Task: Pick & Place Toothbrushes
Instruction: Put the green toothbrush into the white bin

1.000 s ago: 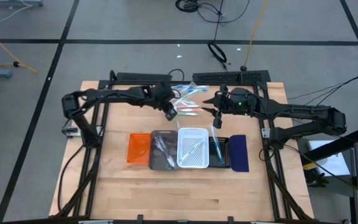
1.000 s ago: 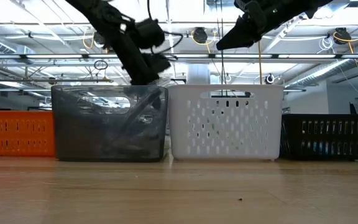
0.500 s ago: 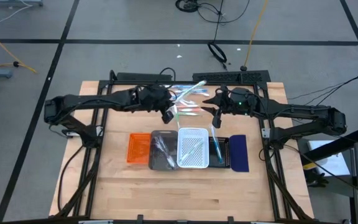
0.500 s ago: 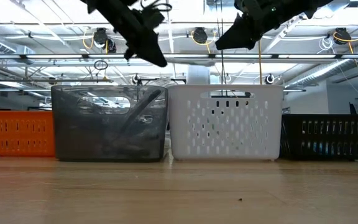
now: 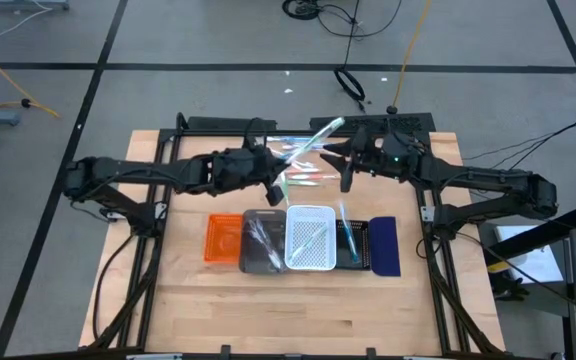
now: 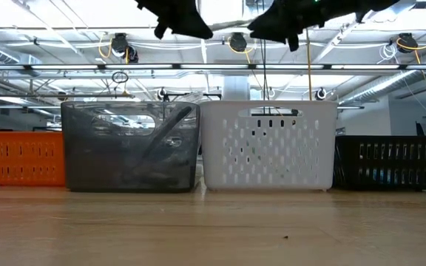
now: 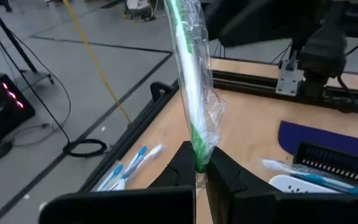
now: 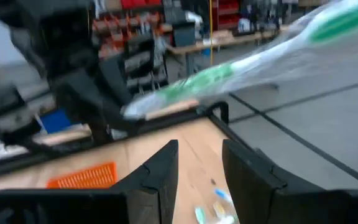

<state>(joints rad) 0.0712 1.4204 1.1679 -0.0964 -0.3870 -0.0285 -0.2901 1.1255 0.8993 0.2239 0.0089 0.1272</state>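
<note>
My left gripper (image 5: 274, 186) (image 7: 196, 169) hovers over the far middle of the table, shut on a green toothbrush in a clear wrapper (image 5: 313, 140) (image 7: 190, 74). Its free end reaches up toward my right gripper (image 5: 346, 166) (image 8: 197, 163), which is open just to the right of it. The right wrist view shows that wrapped toothbrush (image 8: 229, 74) passing in front of its fingers. More toothbrushes (image 5: 303, 176) lie flat in a loose pile on the table behind the trays. In the low view both grippers (image 6: 177, 13) (image 6: 279, 18) sit at the picture's top. My left gripper pinches the wrapped green toothbrush between its two fingers at one end (image 7: 197, 157). The brush runs on along the fingers' line and slants up toward the table's far right. It is lifted clear of the table, its free end (image 5: 337, 123) in the air.
A row of trays stands across the table's middle: orange (image 5: 223, 238), grey (image 5: 261, 243), white (image 5: 310, 240), black (image 5: 356, 241), navy (image 5: 385, 246). The grey, white and black ones hold toothbrushes. Bare wood lies toward the near edge. A black frame runs along the far edge (image 5: 368, 122).
My left gripper has risen from the pile with the green toothbrush, lifting it clear and tipping it up so that it slants toward the far right. My right gripper has moved up and a little toward the far edge, nearer the brush's free end.
</note>
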